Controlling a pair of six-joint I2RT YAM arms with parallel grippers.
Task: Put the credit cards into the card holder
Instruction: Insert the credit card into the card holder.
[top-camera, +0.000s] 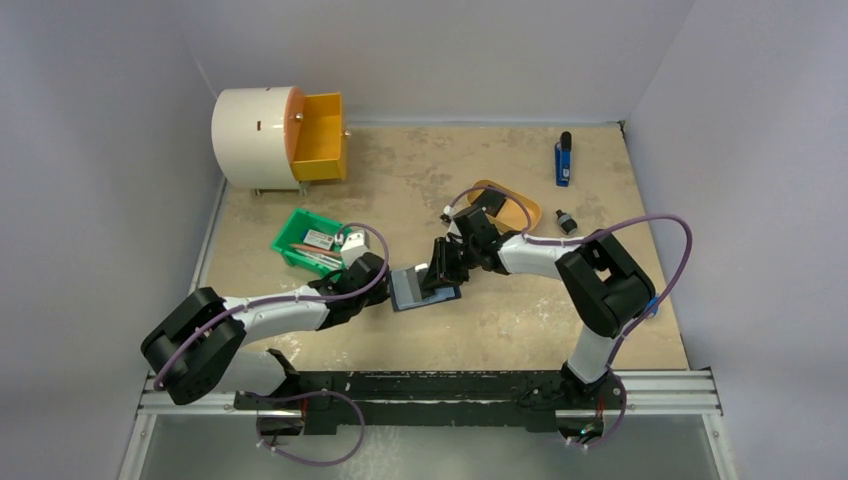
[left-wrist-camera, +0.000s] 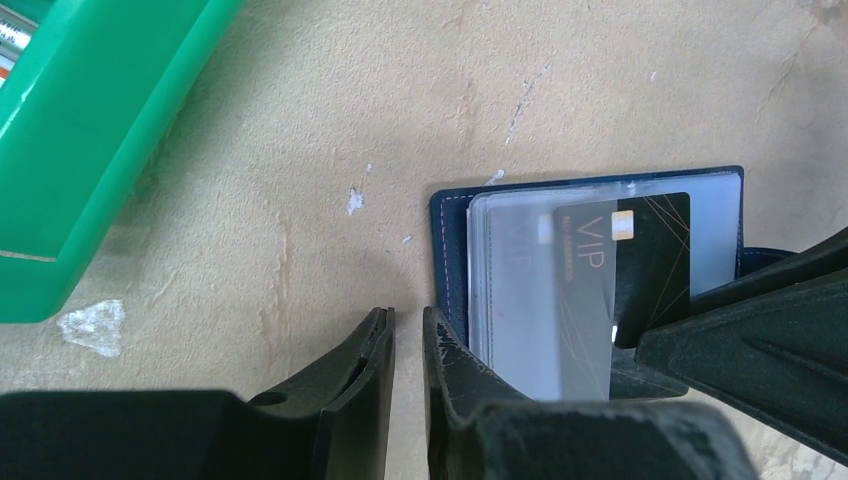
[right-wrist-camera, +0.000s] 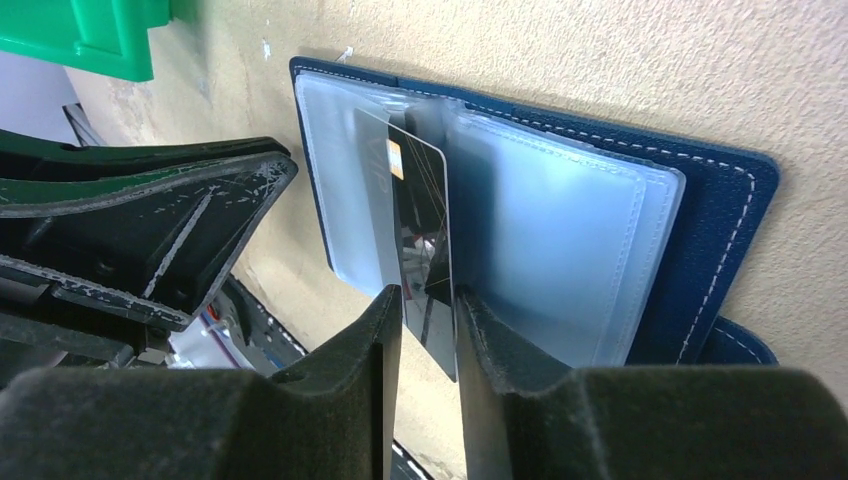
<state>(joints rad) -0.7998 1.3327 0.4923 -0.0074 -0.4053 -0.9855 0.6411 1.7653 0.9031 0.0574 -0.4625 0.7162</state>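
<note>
— Whereabouts of card holder (top-camera: 412, 292)?
— Open on table (top-camera: 500, 330), btwn arms. Pinned at edge w/ left gripper (left-wrist-camera: 407, 345), nearly shut, empty, prob. vs sliding. Pinching credit card (right-wrist-camera: 425, 210) w/ right gripper (right-wrist-camera: 428, 320), half into sleeve (right-wrist-camera: 330, 200).

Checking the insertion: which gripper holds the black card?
The right gripper, pinching the black card over the open card holder; the left gripper holds nothing, nearly closed at the holder's edge.
</note>
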